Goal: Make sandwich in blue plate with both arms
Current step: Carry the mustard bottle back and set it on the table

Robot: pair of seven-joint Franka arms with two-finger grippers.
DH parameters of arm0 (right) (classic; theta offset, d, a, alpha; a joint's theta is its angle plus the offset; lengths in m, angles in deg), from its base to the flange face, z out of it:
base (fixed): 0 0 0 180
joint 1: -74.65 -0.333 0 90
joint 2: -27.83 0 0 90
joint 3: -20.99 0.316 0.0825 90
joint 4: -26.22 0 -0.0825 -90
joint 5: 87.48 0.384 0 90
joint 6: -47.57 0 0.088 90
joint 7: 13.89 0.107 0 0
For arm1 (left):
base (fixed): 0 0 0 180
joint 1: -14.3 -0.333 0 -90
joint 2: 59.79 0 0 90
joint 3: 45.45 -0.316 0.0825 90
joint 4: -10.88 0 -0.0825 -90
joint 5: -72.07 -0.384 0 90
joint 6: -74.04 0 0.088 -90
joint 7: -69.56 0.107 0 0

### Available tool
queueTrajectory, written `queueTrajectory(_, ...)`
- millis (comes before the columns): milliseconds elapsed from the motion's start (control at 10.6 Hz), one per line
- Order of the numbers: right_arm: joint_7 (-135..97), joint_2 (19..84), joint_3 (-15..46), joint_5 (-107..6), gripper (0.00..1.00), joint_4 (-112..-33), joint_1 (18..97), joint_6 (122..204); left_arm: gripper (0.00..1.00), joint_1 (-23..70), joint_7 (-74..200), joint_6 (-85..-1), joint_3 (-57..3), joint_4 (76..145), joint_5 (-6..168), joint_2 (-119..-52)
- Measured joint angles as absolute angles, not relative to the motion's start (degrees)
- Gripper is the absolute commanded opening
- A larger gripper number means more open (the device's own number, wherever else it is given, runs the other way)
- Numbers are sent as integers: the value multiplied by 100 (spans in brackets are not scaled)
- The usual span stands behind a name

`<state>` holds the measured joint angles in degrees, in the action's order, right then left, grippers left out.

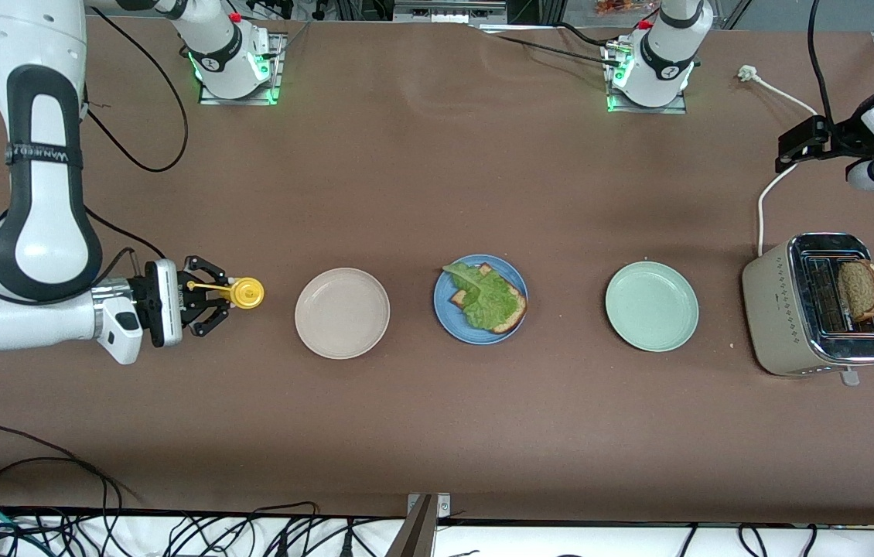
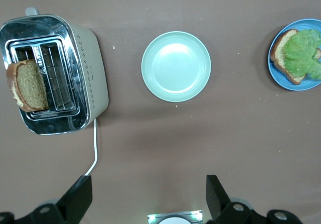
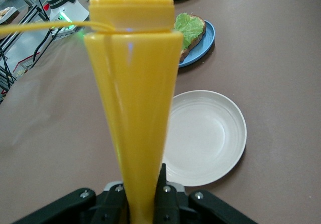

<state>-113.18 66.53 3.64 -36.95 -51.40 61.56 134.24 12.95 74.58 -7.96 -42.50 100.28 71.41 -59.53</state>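
The right wrist view shows the yellow squeeze bottle (image 3: 135,108) pinched at its base, a detail the front view only hints at. The right gripper (image 1: 209,296) holds it tight beside the beige plate (image 1: 342,312), toward the right arm's end. The blue plate (image 1: 480,299) sits mid-table, carrying one bread slice (image 1: 503,309) under ruffled lettuce (image 1: 483,294) (leaf running from 11 to 5 o'clock). A second slice (image 1: 861,289) stands in the toaster (image 1: 816,305) beside the mint plate (image 1: 651,305). The left gripper (image 2: 148,196) hovers above the table with jaws wide.
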Motion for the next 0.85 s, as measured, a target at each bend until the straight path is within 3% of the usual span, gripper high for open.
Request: queueTrajectory(847, -14238, 8083, 388, -2630, 4, -5141, 6802, 13344, 100, 1304, 7458, -704, -4154, 10028, 7141, -5953)
